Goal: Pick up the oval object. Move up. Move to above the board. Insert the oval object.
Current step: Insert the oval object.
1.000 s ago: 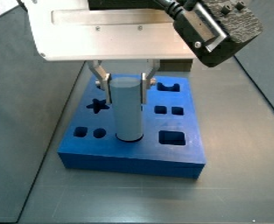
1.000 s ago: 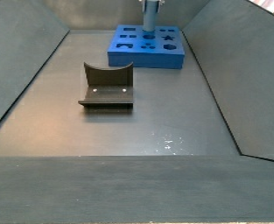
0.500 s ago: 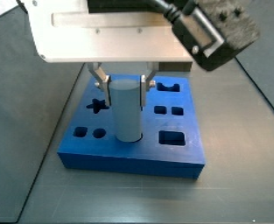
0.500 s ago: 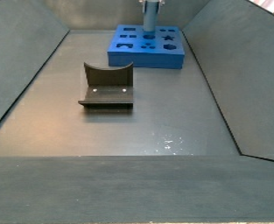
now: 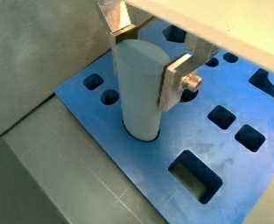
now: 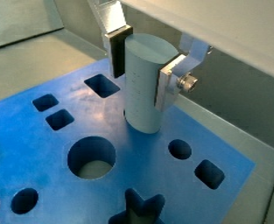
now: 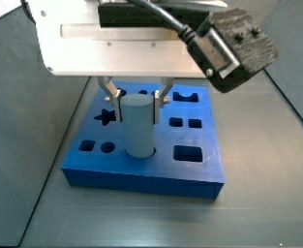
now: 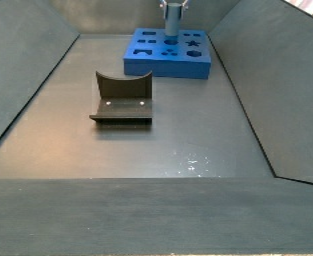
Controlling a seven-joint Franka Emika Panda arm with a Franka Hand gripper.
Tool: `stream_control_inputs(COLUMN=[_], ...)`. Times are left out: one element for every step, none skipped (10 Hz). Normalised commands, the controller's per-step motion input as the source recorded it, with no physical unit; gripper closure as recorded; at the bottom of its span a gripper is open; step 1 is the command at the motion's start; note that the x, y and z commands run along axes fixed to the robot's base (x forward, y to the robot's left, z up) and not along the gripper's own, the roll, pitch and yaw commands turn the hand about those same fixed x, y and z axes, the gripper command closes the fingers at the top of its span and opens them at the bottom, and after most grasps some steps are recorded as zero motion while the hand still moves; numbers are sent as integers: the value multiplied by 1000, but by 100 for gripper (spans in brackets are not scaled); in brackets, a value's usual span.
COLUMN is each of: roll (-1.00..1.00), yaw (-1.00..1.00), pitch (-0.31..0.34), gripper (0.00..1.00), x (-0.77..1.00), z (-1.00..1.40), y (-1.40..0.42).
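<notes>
The oval object (image 7: 140,126), a tall pale grey-blue peg, stands upright with its lower end in a hole of the blue board (image 7: 140,172). My gripper (image 7: 138,99) is directly above the board and shut on the peg's upper part, one silver finger (image 5: 174,79) on each side. Both wrist views show the peg (image 5: 145,96) (image 6: 149,87) between the fingers, with the board (image 5: 139,162) (image 6: 34,159) and its dark cut-outs around it. In a side view the board (image 8: 172,62) lies at the far end of the floor.
The fixture (image 8: 121,98), a dark L-shaped bracket on a base plate, stands on the grey floor in front of the board. Sloping grey walls (image 8: 25,110) enclose the floor on both sides.
The gripper has moved down with the peg, and the peg stands lower above the board than before.
</notes>
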Motion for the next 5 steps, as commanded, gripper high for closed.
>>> stream_control_inputs(roll=[306,296,271,221,200], yaw=[194,200,297,286,229], pitch=[-170,-179,-196,-180,-181], gripper=[100,100,100,100,100], x=[0,0,6,140,126], z=[-551,-557,-551,-631,-651], y=[-49,-49,-20,-57,-40])
